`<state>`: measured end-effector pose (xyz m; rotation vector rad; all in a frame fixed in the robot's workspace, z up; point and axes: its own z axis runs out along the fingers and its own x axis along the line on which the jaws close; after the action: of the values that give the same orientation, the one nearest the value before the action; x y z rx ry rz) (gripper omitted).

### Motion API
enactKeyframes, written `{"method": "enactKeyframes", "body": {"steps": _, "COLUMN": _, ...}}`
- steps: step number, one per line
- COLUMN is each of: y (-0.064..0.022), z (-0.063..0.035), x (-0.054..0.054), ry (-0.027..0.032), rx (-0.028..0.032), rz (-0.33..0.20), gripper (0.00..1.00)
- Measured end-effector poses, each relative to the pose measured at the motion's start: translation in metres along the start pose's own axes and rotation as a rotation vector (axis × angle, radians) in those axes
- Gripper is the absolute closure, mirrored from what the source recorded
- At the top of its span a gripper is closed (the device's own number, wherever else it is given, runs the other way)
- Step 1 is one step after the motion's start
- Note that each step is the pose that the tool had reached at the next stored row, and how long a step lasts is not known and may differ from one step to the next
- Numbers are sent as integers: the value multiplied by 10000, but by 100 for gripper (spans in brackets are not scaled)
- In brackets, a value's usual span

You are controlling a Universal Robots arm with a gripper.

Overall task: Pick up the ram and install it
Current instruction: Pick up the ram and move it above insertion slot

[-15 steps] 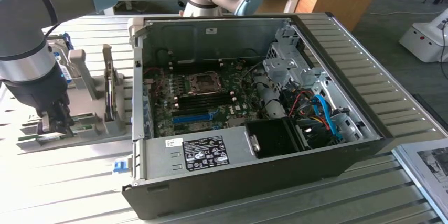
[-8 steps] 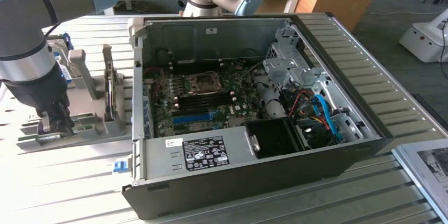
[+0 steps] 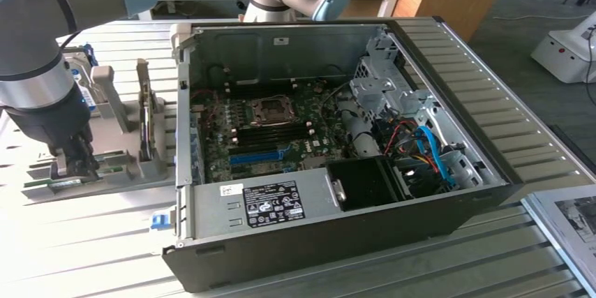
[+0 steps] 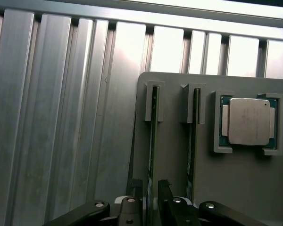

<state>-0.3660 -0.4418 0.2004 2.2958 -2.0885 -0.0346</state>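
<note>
Over slatted table (image 3: 93,242), arm (image 3: 38,88) points down, hand (image 4: 150,184) clasping ram (image 4: 153,141).

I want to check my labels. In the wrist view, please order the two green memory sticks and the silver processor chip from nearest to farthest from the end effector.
1. The ram: in a slot of the grey holder, directly at the end effector.
2. The second memory stick: in the neighbouring slot.
3. The processor chip: in the square pocket beyond both sticks.

arm (image 3: 38,82) reaches straight down, wrist vertical, 2 fingers (image 4: 165,195) pinched on the ram (image 4: 153,141).
</note>
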Motion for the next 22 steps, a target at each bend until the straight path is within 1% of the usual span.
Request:
{"method": "enactKeyframes", "body": {"steps": 3, "y": -12, "z": 0, "x": 1, "ry": 0, "rx": 0, "rz": 1, "gripper": 73}}
{"method": "enactKeyframes", "body": {"steps": 22, "y": -13, "z": -15, "x": 1, "ry": 0, "rx": -1, "rz": 1, "gripper": 73}}
